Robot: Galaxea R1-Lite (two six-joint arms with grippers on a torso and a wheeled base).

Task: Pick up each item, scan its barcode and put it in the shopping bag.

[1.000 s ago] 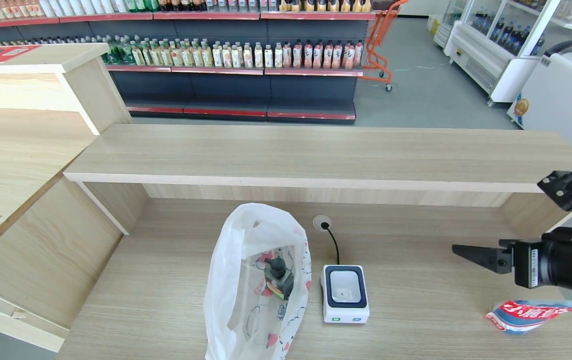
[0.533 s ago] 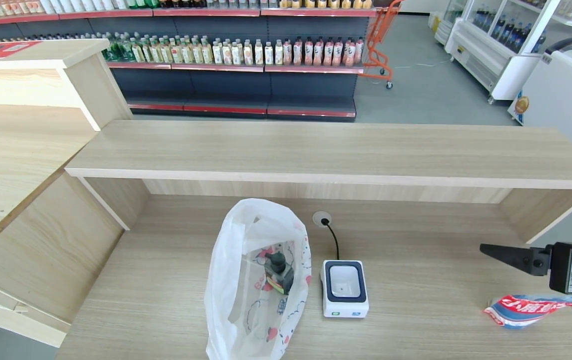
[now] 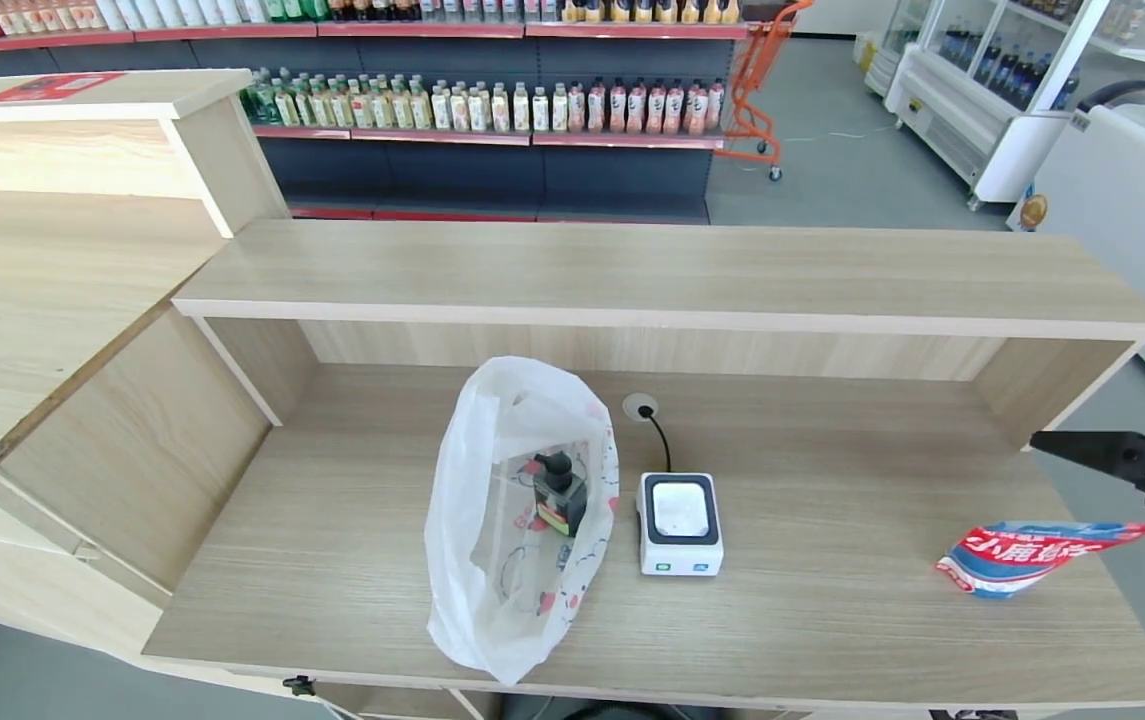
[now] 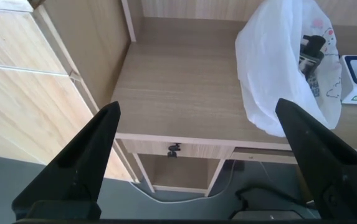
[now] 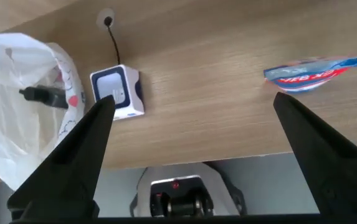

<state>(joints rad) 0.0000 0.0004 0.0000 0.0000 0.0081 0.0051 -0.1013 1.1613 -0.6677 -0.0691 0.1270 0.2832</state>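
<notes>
**Snack packet waiting on the counter, both tools empty**

Nearest the robot, the left tool (image 4: pixel 198 104) is hanging off the counter's (image 3: pixel 832 560) left front corner. Its jaws are standing wide apart and gripping nothing. The right tool (image 5: pixel 194 98) is likewise spread wide and carrying nothing. It is hovering by the counter's right end, near the red, white and blue snack packet (image 3: pixel 1032 555) but not touching it.

The packet is lying flat at the robot's right, well apart from everything else. Towards the middle, the white plastic shopping bag (image 3: pixel 522 520) is standing with its mouth open, and a dark pump bottle (image 3: pixel 559 495) is sitting inside it. Just beside the bag, on its right, the white barcode scanner (image 3: pixel 679 522) is facing its window upward. Its black cable (image 3: pixel 659 440) is running back into a round grommet (image 3: pixel 640 406).

Behind that, the counter's raised ledge (image 3: pixel 672 270) is crossing the view. Beyond it, store shelves of drink bottles (image 3: pixel 532 105) and display freezers (image 3: pixel 992 90) are lining the aisle.

Judging by this layout, one item is already bagged and the packet is the one left, so the step in hand is most likely the pick-up with the right arm. The next move is calling for the right tool to come down over the packet and pinch the thin, floppy pouch without crushing it. Then it needs to turn the barcode towards the scanner window before carrying the packet over to the bag's open mouth
</notes>
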